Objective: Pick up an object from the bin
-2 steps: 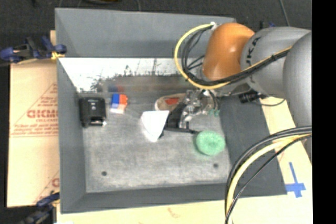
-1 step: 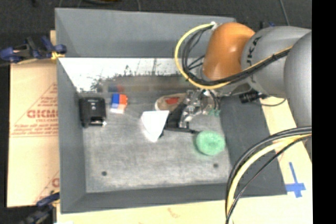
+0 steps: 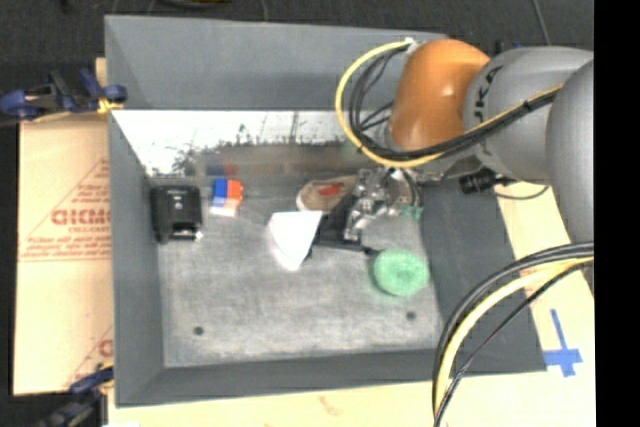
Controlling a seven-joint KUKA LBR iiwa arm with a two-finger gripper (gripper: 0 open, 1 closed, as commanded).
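My gripper [image 3: 362, 213] reaches down in the right half of the bin, under the orange cover of the wrist. Its metal fingers stand over a dark, flat thing [image 3: 335, 227] that lies on the floor between a white crumpled piece [image 3: 292, 237] on its left and a green fuzzy ball [image 3: 400, 272] below right. A reddish-brown, oval thing [image 3: 322, 194] lies just to the gripper's upper left near the back wall. The fingertips blend into the dark thing beneath them.
At the bin's left lie a black boxy device [image 3: 176, 212] and a small blue, red and white block [image 3: 226, 195]. The bare floor stretches along the front of the bin. The arm and its cables hang over the bin's right side.
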